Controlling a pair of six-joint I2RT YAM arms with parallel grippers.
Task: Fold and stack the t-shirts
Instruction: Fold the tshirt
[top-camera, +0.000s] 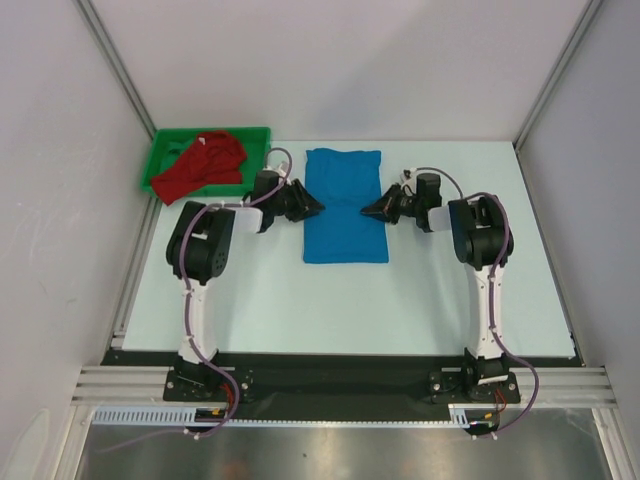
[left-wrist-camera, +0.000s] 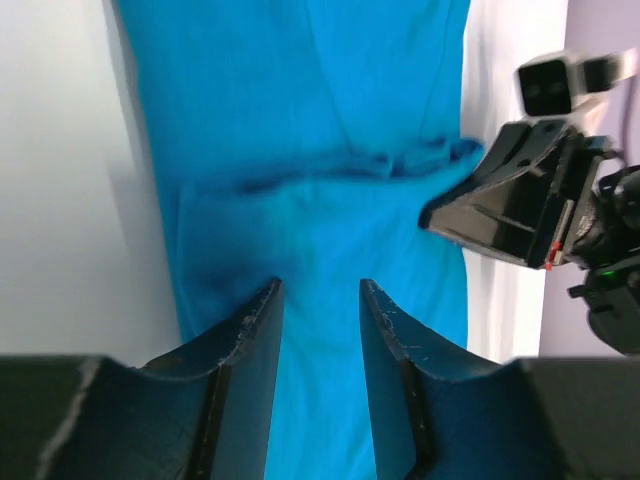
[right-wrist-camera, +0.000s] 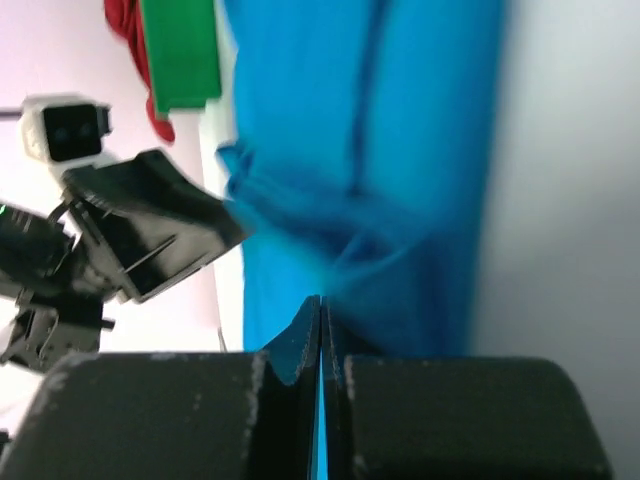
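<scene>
The blue t-shirt (top-camera: 344, 205) lies flat mid-table as a long folded rectangle, with a bunched crease across its middle (left-wrist-camera: 330, 170). My left gripper (top-camera: 312, 207) is at its left edge. In the left wrist view it (left-wrist-camera: 320, 290) stands open, and flat blue cloth shows between the fingers. My right gripper (top-camera: 370, 210) points at the shirt's right edge, and its tip (left-wrist-camera: 430, 215) touches the cloth there. Its jaws (right-wrist-camera: 321, 300) are shut, and I cannot see cloth pinched between them. The red t-shirt (top-camera: 205, 162) lies crumpled in the green tray (top-camera: 160, 150).
The green tray stands at the back left corner, just behind my left arm's elbow. Grey walls with metal posts close off the table's left, right and back sides. The pale tabletop (top-camera: 330, 300) stretches between the blue shirt and the arm bases.
</scene>
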